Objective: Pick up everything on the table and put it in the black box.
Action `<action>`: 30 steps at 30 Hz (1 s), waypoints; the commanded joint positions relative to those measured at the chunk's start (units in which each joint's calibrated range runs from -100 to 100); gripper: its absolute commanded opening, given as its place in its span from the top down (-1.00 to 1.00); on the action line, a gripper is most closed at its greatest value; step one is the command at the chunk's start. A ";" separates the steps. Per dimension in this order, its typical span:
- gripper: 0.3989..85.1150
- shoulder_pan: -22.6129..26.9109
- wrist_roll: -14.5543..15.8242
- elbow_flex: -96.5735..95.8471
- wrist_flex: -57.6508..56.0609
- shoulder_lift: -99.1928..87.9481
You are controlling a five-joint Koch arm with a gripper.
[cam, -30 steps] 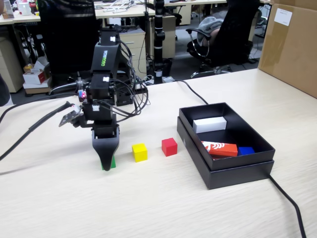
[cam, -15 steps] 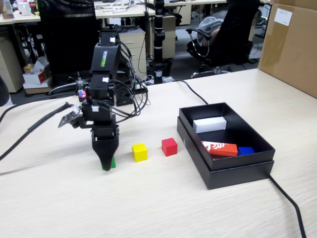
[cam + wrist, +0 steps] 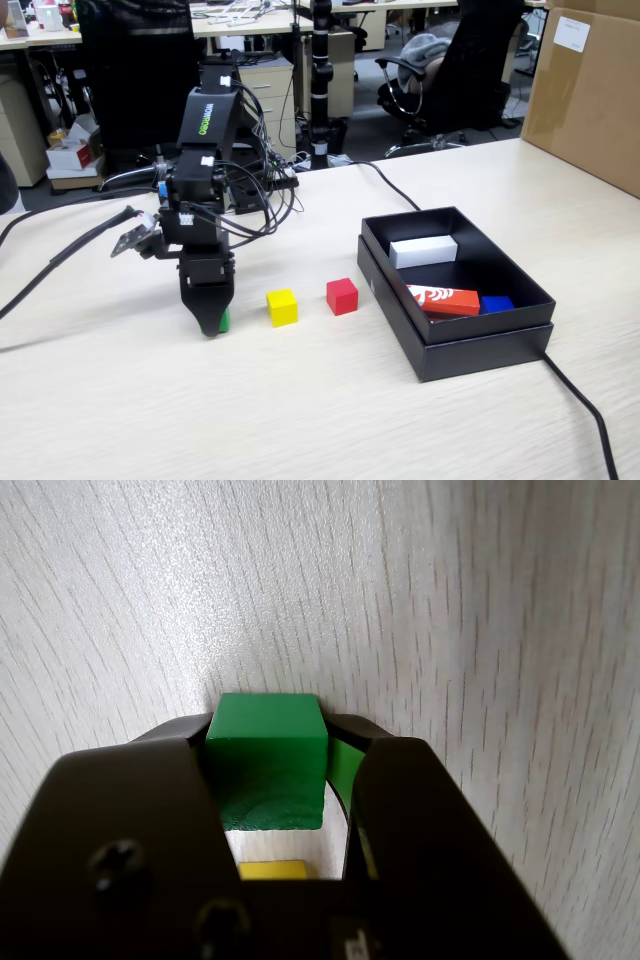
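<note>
A green cube (image 3: pixel 224 320) rests on the pale wooden table at the left, between the jaws of my gripper (image 3: pixel 212 325), which points straight down onto it. In the wrist view the green cube (image 3: pixel 268 760) fills the gap between the two black jaws of the gripper (image 3: pixel 268 725), which are shut on it. A yellow cube (image 3: pixel 282 307) and a red cube (image 3: pixel 342 296) sit to its right. The yellow cube also shows in the wrist view (image 3: pixel 272 869). The black box (image 3: pixel 440 350) stands farther right, holding a white block (image 3: pixel 423 251), a red-and-white pack (image 3: pixel 443 299) and a blue block (image 3: pixel 496 303).
A large cardboard box (image 3: pixel 590 90) stands at the table's far right. A black cable (image 3: pixel 580 410) runs from the black box to the front right edge. More cables (image 3: pixel 60 255) trail left of the arm's base.
</note>
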 commanded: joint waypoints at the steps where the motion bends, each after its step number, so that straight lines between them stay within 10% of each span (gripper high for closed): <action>1: 0.85 -0.24 0.54 6.31 -7.06 -8.73; 15: 0.85 14.16 6.59 16.55 -19.85 -38.91; 30: 0.85 25.79 12.94 26.07 -16.48 -15.85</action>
